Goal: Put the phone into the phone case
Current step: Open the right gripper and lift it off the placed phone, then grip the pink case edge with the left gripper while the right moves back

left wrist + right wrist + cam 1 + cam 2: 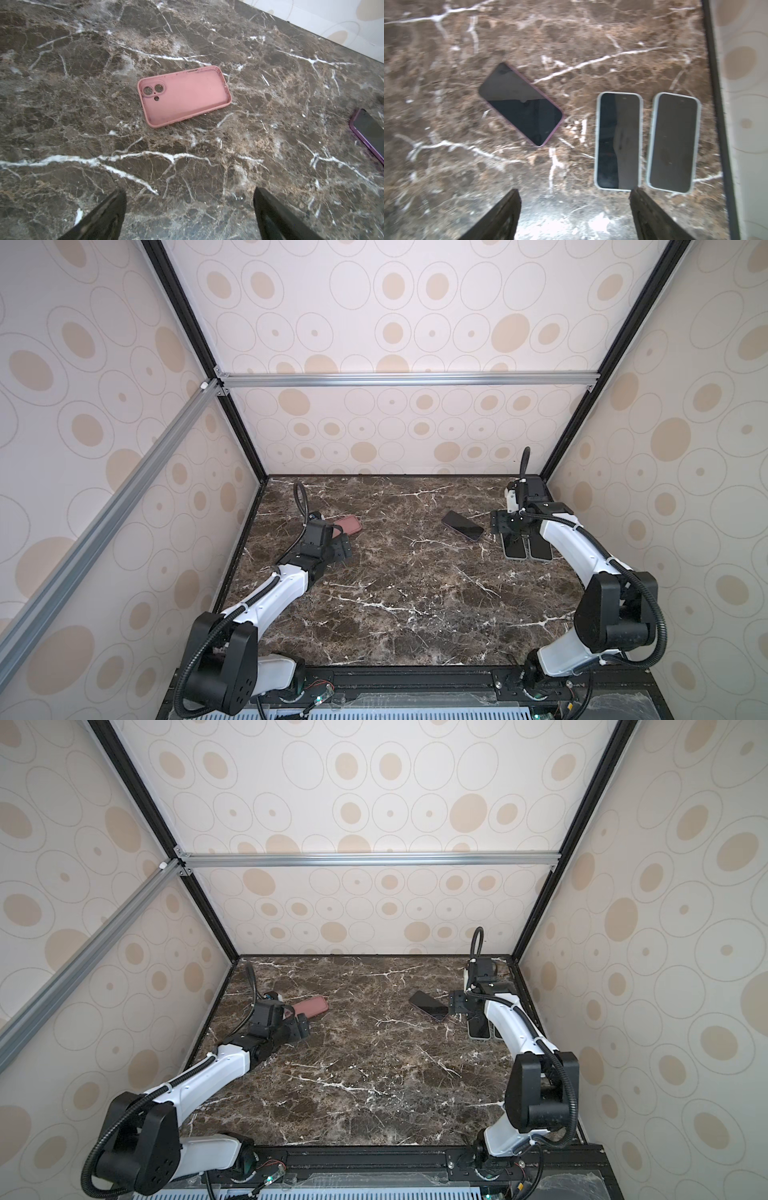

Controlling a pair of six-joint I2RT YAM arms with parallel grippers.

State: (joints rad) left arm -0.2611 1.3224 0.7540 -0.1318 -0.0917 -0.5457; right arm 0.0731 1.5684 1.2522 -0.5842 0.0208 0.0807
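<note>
Evidently the task is sitting at its opening step, with nothing gripped. The phone (520, 105), dark-screened with a purple rim, is lying flat and face up on the marble table (395, 593), just ahead of the right gripper (574, 190) on its inward side and askew to the line of its fingers. That gripper is hovering above the slab with its jaws spread wide and empty.

The phone case (184, 95), pink and hollow side up, is lying ahead of the left gripper (189, 190), clear of its fingertips. That gripper's jaws are also standing wide and holding nothing. Phone and case are lying well apart, with bare marble between them.

The next move probably calls for the right wrist to turn until the fingers are straddling the phone's narrow width, then descend. A thin slab lying flush on stone is offering little edge to pinch, so it may slip.

Two cased phones (618, 141) (673, 142) with pale rims are lying side by side on the right gripper's outward side, near the wall. The nearer one is sitting close by one fingertip and could get nudged.
</note>
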